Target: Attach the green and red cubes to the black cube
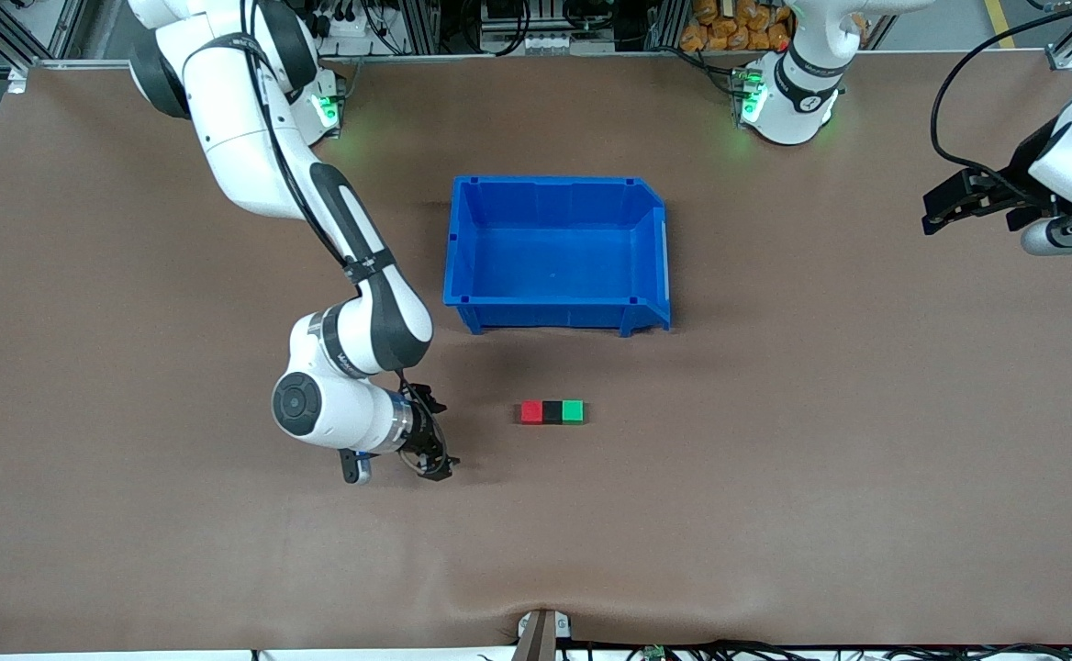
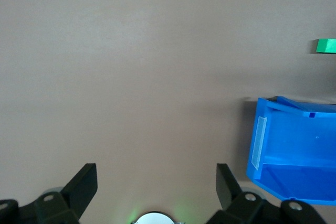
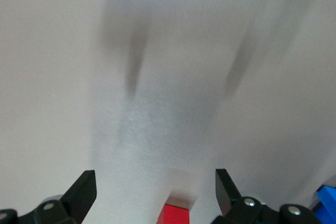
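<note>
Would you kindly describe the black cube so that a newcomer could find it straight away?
Start at the blue bin in the middle of the table; nearer the front camera than it lies a short row of three small cubes. The black cube is the middle one, touching the red cube and the green cube on either side.

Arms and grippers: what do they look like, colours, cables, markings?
Both arms have glossy white shells with black joint sections. A black cable runs along the right arm to the right gripper, which is black behind a silver wrist ring. The left gripper is black too, with a looping black cable. Green lights glow at both bases. Black wedge-shaped fingers.
</note>
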Robot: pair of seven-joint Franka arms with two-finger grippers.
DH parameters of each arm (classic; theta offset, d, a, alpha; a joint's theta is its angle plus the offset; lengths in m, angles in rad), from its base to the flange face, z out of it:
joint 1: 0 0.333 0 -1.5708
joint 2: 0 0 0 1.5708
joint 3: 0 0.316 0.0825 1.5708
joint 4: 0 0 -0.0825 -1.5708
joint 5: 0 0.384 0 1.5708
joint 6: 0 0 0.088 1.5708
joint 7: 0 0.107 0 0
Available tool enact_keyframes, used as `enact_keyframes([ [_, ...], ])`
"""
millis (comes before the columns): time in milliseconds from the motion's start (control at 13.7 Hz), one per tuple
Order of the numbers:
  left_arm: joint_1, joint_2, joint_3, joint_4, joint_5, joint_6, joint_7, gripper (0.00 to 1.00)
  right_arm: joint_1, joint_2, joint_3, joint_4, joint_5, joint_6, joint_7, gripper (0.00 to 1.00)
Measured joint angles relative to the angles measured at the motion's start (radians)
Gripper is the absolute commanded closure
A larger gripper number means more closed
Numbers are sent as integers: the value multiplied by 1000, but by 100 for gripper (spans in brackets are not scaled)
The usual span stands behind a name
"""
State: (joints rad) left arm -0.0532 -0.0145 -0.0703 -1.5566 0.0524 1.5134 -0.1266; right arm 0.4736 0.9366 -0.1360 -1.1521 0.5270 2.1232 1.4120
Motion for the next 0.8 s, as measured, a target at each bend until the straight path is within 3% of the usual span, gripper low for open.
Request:
enact_keyframes([
  [801,0,-4,-38,3,0,-25,1,0,-83,-26,-1,1,-32,-198,-148,0],
])
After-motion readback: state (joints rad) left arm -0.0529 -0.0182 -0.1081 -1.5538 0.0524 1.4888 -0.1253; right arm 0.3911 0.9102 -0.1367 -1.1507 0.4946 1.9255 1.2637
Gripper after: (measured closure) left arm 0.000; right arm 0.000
